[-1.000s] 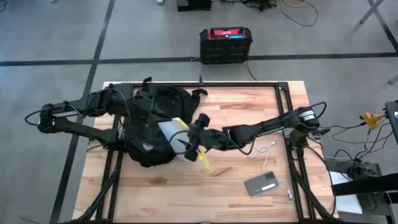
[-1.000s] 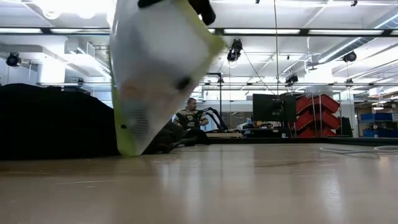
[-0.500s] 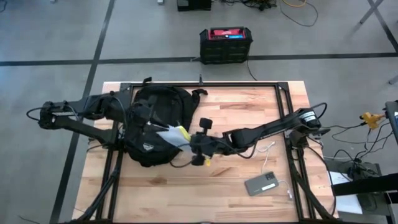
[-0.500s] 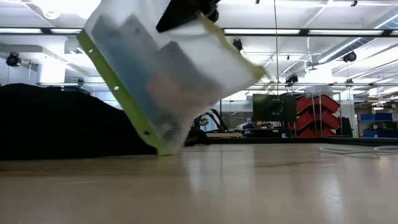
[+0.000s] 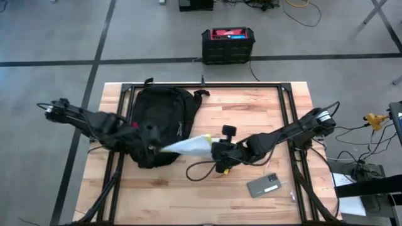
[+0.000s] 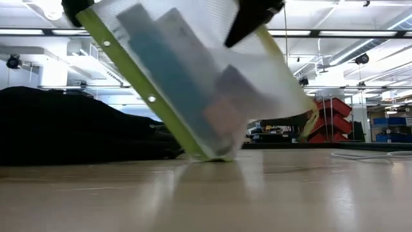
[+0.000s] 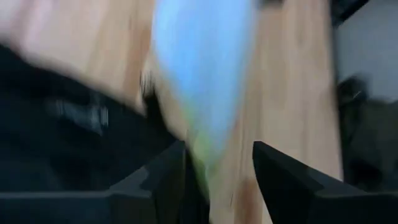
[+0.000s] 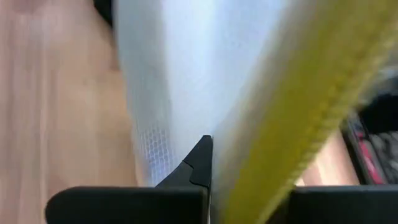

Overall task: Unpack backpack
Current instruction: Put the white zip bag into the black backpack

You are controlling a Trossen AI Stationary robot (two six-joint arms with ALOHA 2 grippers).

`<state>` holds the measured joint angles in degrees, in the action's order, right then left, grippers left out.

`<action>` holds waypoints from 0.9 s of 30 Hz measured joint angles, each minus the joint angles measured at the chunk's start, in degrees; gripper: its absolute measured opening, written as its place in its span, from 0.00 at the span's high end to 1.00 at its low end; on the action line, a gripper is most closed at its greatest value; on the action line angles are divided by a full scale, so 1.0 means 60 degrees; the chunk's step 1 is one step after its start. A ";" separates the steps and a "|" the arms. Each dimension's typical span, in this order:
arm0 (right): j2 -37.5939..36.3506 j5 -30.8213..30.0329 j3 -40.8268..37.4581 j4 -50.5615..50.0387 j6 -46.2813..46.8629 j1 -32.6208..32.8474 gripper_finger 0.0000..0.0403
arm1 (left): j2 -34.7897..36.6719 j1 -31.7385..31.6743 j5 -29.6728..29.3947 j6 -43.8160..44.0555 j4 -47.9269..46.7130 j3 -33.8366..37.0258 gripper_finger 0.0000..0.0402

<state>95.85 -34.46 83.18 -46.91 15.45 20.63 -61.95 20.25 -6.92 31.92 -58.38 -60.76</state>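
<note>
Mesh pouch held clear of backpack.
Right claw clenched on white mesh pouch with green edge; left claw open at the pouch's edge. Backpack lies on tabletop, left side.

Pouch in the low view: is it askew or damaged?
Askew, not visibly damaged. The mesh pouch hangs tilted, one green-edged corner touching the table, held by the right pincer, the left pincer open at its edge beside the backpack. Expected mid-unpacking; nothing has spilled.
</note>
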 joint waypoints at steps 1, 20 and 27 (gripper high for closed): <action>-0.0112 -0.0190 0.0000 -0.0388 0.0252 0.0086 1.00 | -0.0217 0.0131 0.0106 0.0228 -0.0287 0.0082 0.54; -0.0812 -0.0418 -0.0253 -0.2569 0.2705 0.1042 1.00 | -0.3338 0.0188 0.0061 0.0279 -0.1116 0.1605 0.56; -0.0812 -0.0691 -0.0288 -0.2342 0.2189 0.1160 1.00 | -0.3432 -0.0063 -0.0447 0.0120 0.0086 0.1626 0.95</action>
<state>90.98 -38.61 81.45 -60.96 28.59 27.59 -82.54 19.87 -9.60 32.64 -57.86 -51.00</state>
